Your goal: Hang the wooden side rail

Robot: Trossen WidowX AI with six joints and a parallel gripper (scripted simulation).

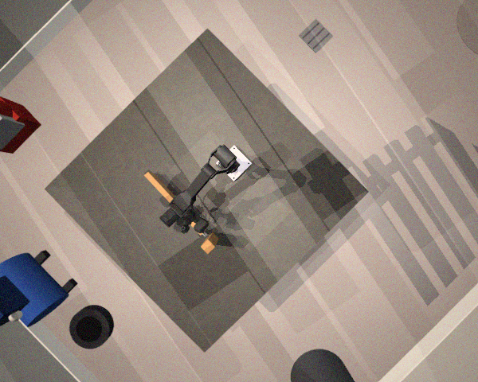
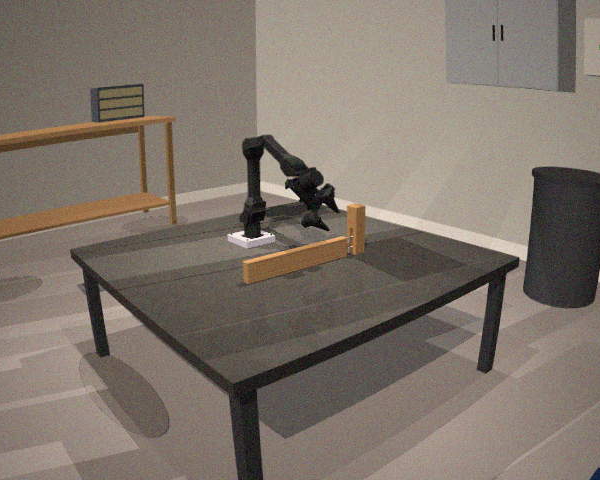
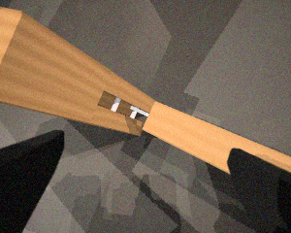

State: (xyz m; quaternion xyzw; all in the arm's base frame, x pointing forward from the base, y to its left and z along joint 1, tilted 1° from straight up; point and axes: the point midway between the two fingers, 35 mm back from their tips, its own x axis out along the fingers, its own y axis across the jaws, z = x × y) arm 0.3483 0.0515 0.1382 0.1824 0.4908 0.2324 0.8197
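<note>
The wooden post (image 1: 208, 243) (image 2: 356, 229) (image 3: 48, 68) stands upright on the table. In the wrist view its slot shows two pale pins (image 3: 115, 104). The wooden rail (image 1: 158, 187) (image 2: 295, 258) (image 3: 194, 136) lies along the table on its narrow edge, its near end facing the slot across a small gap. Steel hooks (image 2: 350, 243) (image 3: 140, 111) bridge part of this gap; in the wrist view one overlaps the lower pin. Whether they touch the pins I cannot tell. My gripper (image 1: 194, 230) (image 2: 333, 220) (image 3: 149, 147) is open and empty, above the rail's hook end beside the post.
The dark square table (image 1: 206, 325) (image 2: 300, 361) carries the white arm base (image 1: 242, 163) (image 2: 251, 239) behind the rail. The arm reaches over the rail and hides its middle in the top view. The post rises close beside the fingers.
</note>
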